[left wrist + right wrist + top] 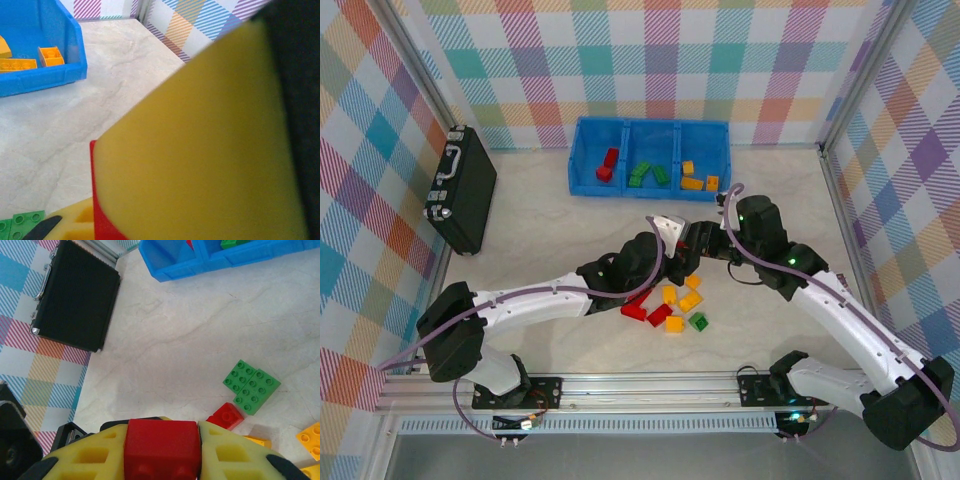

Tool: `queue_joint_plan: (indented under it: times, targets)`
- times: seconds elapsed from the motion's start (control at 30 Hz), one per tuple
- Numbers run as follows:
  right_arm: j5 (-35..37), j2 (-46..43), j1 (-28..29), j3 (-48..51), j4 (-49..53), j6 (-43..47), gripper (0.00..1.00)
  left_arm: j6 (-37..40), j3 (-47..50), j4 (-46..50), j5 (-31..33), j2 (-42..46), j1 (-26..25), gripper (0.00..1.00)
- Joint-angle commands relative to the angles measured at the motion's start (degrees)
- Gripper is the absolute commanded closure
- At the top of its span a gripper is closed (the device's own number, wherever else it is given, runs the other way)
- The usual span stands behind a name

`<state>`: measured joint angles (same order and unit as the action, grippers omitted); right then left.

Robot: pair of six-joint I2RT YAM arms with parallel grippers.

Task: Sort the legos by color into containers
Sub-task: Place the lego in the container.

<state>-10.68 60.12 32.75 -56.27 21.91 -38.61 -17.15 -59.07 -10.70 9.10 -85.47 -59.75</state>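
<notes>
Bench (550,230): blue bin (620,190) at far edge, reds kept in leftmost compartment (591,145). Right pincer (162,462) clamped on red brick (160,437), near loose legos (678,308). Left pincer (660,262) crowded alongside; open or closed cannot be told, view blocked by own finger (210,150). Brick to be handed over to left pincer, carried over leftmost compartment, released low.

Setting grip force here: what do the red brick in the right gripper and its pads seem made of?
Red brick: hard moulded plastic, smooth and slightly glossy, with crisp edges. Right gripper pads: matte yellow with open cells, probably soft rubber or flexible printed plastic; the look leaves that open.
</notes>
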Motion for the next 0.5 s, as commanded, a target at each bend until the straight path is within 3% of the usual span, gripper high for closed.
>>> queue_joint_plan:
  times: [0.0, 0.07, 0.3, 0.47]
  targets:
    - [0.5, 2.2, 0.5, -2.5, 0.6, 1.9, 0.74, 1.6, -1.4, 0.3, 0.6, 0.6, 0.8, 0.88]
    - [0.4, 3.8, 0.5, -4.0, 0.8, 3.2, 0.71, 1.6, -1.4, 0.6, 1.3, 1.2, 1.3, 0.9]
    - [3.3, 6.0, -0.2, -6.8, 1.7, 6.4, 0.28, 3.9, -2.3, 4.3, 4.4, 3.7, 6.6, 0.93]
    - [5.5, 4.7, -1.5, -4.6, 2.8, 6.9, 0.18, 8.7, -5.2, 6.0, 4.3, 3.5, 12.8, 0.93]
